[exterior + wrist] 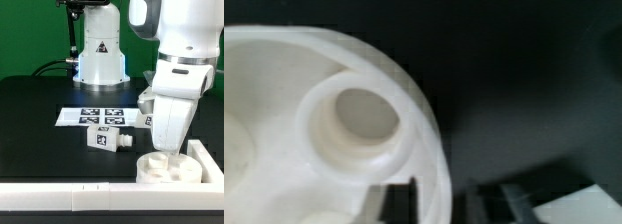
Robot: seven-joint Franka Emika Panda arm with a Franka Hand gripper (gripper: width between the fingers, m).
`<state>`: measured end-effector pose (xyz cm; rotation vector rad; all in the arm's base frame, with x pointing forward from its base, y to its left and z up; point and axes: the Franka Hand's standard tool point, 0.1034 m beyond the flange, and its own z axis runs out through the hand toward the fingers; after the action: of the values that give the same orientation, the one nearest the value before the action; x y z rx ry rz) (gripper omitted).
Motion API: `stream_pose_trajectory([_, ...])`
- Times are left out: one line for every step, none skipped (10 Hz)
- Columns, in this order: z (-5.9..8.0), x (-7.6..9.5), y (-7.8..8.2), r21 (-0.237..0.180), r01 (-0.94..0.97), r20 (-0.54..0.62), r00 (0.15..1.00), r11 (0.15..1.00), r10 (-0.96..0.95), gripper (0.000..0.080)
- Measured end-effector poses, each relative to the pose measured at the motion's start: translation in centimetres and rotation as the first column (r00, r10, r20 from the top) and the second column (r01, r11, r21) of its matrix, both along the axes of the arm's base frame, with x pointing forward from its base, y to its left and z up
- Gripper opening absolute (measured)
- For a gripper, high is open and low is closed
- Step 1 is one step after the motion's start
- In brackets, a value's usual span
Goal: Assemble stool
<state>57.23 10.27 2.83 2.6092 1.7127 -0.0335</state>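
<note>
The stool's round white seat (168,168) lies flat at the table's front, on the exterior view's right. It fills much of the wrist view (313,120), where a round socket (358,110) shows in it. My gripper (171,150) reaches down onto the seat. In the wrist view my gripper (455,203) straddles the seat's rim, one finger (397,202) inside and the other finger (514,200) outside. A dark gap shows between the rim and the outer finger, but the jaws are nearly shut. One blocky white leg (108,138) lies on the table to the seat's left. Another tagged part (149,119) shows behind my arm.
The marker board (98,116) lies flat in the table's middle. A long white edge bar (60,192) runs along the front, and another (207,156) stands beside the seat on the exterior view's right. The robot's base (100,50) stands at the back.
</note>
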Motion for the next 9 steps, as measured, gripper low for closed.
stream_pose_trajectory([0.0,0.0,0.0,0.000,0.000,0.000,1.000,1.000,0.000,0.0243])
stream_pose_trajectory([0.4,0.1,0.2,-0.003,0.035,-0.002,0.999,0.999,-0.035,0.0243])
stream_pose_trajectory([2.2,0.2,0.3,-0.010,0.079,-0.003,0.997,0.997,-0.079,0.0425])
stream_pose_trajectory([3.4,0.3,-0.2,-0.014,0.128,-0.008,0.992,0.992,-0.128,0.0558])
stream_pose_trajectory([3.9,0.4,-0.5,-0.009,0.156,-0.003,0.988,0.988,-0.156,0.0558])
stream_pose_trajectory([3.7,0.3,-0.5,-0.009,0.157,-0.005,0.988,0.988,-0.157,0.0630])
stream_pose_trajectory([3.7,0.3,-0.4,-0.010,0.172,-0.005,0.985,0.985,-0.172,0.0644])
stream_pose_trajectory([3.7,0.2,-0.5,-0.010,0.192,-0.004,0.981,0.981,-0.192,0.0644])
stream_pose_trajectory([3.7,-0.6,-0.5,-0.010,0.311,-0.001,0.950,0.950,-0.311,0.0649])
